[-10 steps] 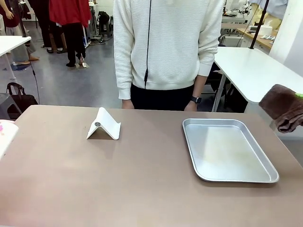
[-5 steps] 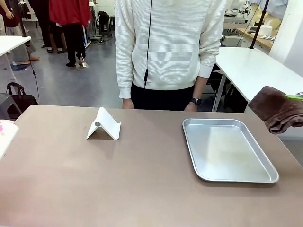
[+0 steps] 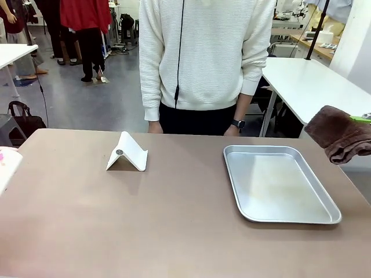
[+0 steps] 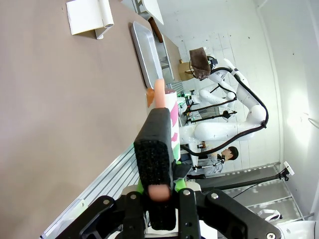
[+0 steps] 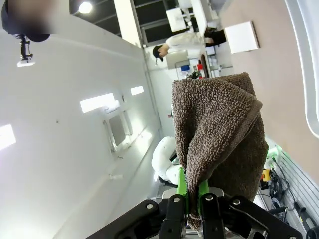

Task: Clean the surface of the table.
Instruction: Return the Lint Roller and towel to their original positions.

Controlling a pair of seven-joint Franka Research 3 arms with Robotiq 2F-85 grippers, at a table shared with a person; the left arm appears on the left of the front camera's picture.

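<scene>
The brownish table (image 3: 174, 220) lies bare across its middle. At its right edge hangs a folded brown cloth (image 3: 339, 138), above the table's corner, with my right gripper (image 3: 363, 118) shut on it; a green pad shows at the picture's edge. In the right wrist view the cloth (image 5: 219, 129) rises from the closed green pads of my right gripper (image 5: 192, 191). My left gripper (image 4: 160, 132) is shut on a white bottle with pink patches and a peach nozzle (image 4: 172, 107), above the table (image 4: 50, 99). That bottle's edge (image 3: 4, 155) shows at far left.
A folded white stand (image 3: 126, 153) sits at the back left of the table. A shallow silver tray (image 3: 278, 182) lies at the right, beside the cloth. A person in a white sweater (image 3: 203, 58) stands at the far edge, hands down. White tables stand behind.
The right gripper carried the brown cloth a little left at the table's right edge, then held still. The person shifted slightly.
</scene>
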